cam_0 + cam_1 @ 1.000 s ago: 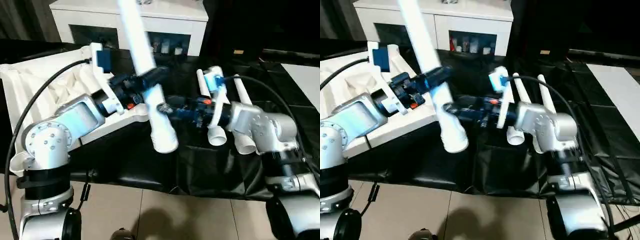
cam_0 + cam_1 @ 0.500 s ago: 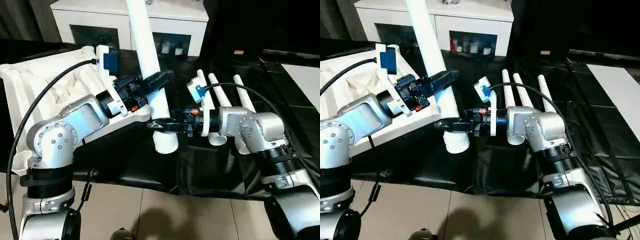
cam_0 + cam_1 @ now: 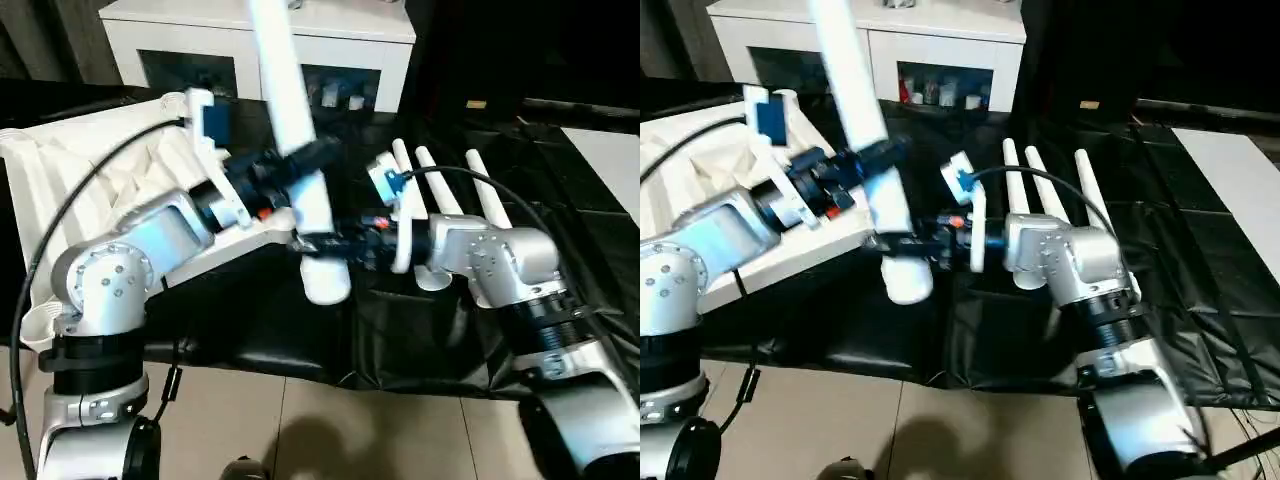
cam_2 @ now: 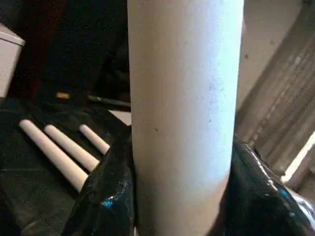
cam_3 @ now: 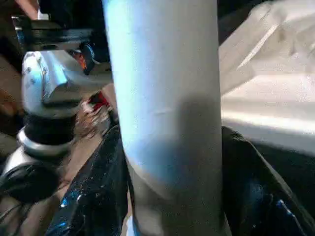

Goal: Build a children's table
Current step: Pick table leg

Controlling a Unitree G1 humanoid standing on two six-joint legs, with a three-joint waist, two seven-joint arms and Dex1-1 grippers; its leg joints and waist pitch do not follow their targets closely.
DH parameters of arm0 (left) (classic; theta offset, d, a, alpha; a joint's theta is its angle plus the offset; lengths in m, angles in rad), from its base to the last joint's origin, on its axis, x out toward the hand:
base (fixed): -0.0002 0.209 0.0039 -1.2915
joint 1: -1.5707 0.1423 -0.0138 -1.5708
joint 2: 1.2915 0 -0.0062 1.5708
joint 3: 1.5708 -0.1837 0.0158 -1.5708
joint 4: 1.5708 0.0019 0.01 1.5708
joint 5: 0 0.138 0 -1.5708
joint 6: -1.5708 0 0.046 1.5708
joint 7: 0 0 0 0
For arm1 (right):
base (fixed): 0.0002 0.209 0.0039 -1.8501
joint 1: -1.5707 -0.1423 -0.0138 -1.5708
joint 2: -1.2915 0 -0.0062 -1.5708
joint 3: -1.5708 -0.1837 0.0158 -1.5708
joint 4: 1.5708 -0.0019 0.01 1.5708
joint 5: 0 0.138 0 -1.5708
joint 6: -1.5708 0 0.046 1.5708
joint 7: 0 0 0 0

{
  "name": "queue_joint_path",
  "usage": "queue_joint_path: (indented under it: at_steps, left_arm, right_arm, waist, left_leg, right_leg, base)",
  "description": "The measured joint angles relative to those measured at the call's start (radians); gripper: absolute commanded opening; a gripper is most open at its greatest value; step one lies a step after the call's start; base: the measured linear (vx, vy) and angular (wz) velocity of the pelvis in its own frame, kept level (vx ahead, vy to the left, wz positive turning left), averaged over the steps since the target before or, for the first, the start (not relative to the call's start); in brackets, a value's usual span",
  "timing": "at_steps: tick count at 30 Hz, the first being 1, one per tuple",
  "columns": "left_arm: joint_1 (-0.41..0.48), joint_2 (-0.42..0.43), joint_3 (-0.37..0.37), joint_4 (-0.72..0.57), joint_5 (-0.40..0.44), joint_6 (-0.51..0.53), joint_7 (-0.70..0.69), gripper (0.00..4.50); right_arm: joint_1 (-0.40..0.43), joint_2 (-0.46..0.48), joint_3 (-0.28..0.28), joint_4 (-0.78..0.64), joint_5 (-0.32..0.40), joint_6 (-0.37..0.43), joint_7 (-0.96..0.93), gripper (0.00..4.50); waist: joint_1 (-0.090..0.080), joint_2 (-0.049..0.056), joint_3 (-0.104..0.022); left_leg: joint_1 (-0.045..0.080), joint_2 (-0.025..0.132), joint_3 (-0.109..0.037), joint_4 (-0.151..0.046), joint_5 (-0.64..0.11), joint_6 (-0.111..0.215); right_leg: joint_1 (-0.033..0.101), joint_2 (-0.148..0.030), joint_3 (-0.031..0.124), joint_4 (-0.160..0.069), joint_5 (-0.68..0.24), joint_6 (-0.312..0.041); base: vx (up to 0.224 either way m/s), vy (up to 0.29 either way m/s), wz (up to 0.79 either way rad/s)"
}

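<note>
A long white tube leg [image 3: 290,110] stands nearly upright above the table's front edge, its wide end [image 3: 325,283] pointing down. My left gripper [image 3: 300,160] is shut on its middle; in the left wrist view the leg [image 4: 184,113] sits between my black fingers [image 4: 106,196]. My right gripper [image 3: 322,243] is shut on the leg just above the wide end, where it [image 5: 167,108] sits tight between the fingers [image 5: 93,196]. The white tabletop [image 3: 90,170] lies rib side up on the left, its near corner beside the held leg.
Three more white legs [image 3: 478,185] lie side by side on the black cloth [image 3: 400,330] behind my right forearm. A white glass-door cabinet [image 3: 330,40] stands at the back. Light floor shows below the table's front edge.
My right gripper reached left from beside the lying legs and took hold of the held leg's lower part. The leg swung closer to upright, then tipped slightly.
</note>
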Motion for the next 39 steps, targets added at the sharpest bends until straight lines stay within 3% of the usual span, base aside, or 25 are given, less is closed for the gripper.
queue_joint_path:
  at_steps: [2,5,9,14,18,19,22,23,39]
  left_arm:
    - [-0.004,-0.003,0.002,0.011,0.014,-0.009,0.022,3.00]
    - [-0.004,-0.003,-0.024,0.016,0.080,-0.031,0.068,3.07]
    - [-0.024,-0.028,-0.036,0.050,0.163,-0.072,0.169,3.42]
    - [-0.069,-0.072,-0.036,0.083,0.197,-0.098,0.232,3.84]
    - [-0.097,-0.087,-0.014,0.116,0.201,-0.112,0.267,3.86]
    - [-0.103,-0.096,0.001,0.126,0.202,-0.113,0.285,3.55]
    - [-0.109,-0.105,0.035,0.142,0.203,-0.118,0.315,3.46]
    - [-0.109,-0.109,0.043,0.142,0.202,-0.118,0.322,3.15]
    - [-0.112,-0.135,0.053,0.135,0.193,-0.117,0.347,1.91]
  right_arm:
    - [0.001,0.016,-0.004,0.000,-0.017,-0.035,-0.043,1.97]
    - [0.003,0.039,-0.006,0.003,-0.116,-0.151,-0.173,1.93]
    - [0.041,0.047,0.058,-0.002,-0.258,-0.286,-0.294,1.91]
    - [0.064,0.087,0.099,-0.003,-0.355,-0.362,-0.414,1.91]
    - [0.068,0.109,0.115,-0.011,-0.405,-0.423,-0.470,1.91]
    - [0.069,0.117,0.115,-0.011,-0.413,-0.431,-0.482,1.91]
    - [0.072,0.124,0.117,-0.011,-0.429,-0.440,-0.498,1.91]
    - [0.073,0.125,0.117,-0.011,-0.432,-0.442,-0.503,1.90]
    - [0.073,0.139,0.117,0.011,-0.456,-0.467,-0.527,1.90]
  waist:
    - [0.000,0.000,0.000]
    - [-0.001,0.000,0.000]
    - [-0.002,0.000,0.000]
    - [-0.006,0.000,0.000]
    - [-0.009,0.000,0.000]
    - [-0.010,0.001,0.000]
    - [-0.010,0.001,0.000]
    - [-0.010,0.001,0.001]
    - [-0.015,0.001,0.001]
  left_leg:
    - [0.000,0.000,0.000,0.000,0.000,0.000]
    - [0.000,0.000,-0.001,0.000,0.000,0.000]
    - [0.000,0.000,-0.001,0.000,0.000,0.000]
    - [-0.001,0.000,-0.001,0.000,0.000,0.000]
    - [0.000,0.000,-0.001,0.000,0.000,0.000]
    - [-0.001,0.000,-0.001,0.000,0.000,0.000]
    - [-0.001,0.000,-0.001,0.000,0.000,0.000]
    - [-0.001,0.000,-0.001,0.000,0.000,0.000]
    - [0.000,0.000,-0.001,0.000,0.000,0.000]
  right_leg:
    - [0.000,0.000,0.000,0.000,0.000,0.000]
    - [0.000,0.000,0.000,0.000,0.000,0.000]
    - [0.000,0.000,0.000,0.001,0.000,0.001]
    - [0.000,0.000,0.000,0.000,0.000,0.001]
    - [0.000,0.000,0.000,0.000,0.000,0.000]
    - [0.000,0.000,0.000,0.000,0.000,0.000]
    - [0.000,0.000,0.001,0.000,0.002,-0.002]
    - [0.000,-0.001,0.001,0.000,0.002,-0.002]
    - [0.000,0.000,0.001,0.000,0.002,-0.002]
  base:
    - [0.000,0.000,0.00]
    - [0.000,0.000,0.00]
    - [0.000,0.000,0.00]
    - [0.000,0.000,0.00]
    - [0.000,0.000,0.00]
    - [0.000,0.000,0.00]
    - [0.000,0.000,0.00]
    - [0.000,0.000,0.00]
    - [0.000,0.000,0.00]
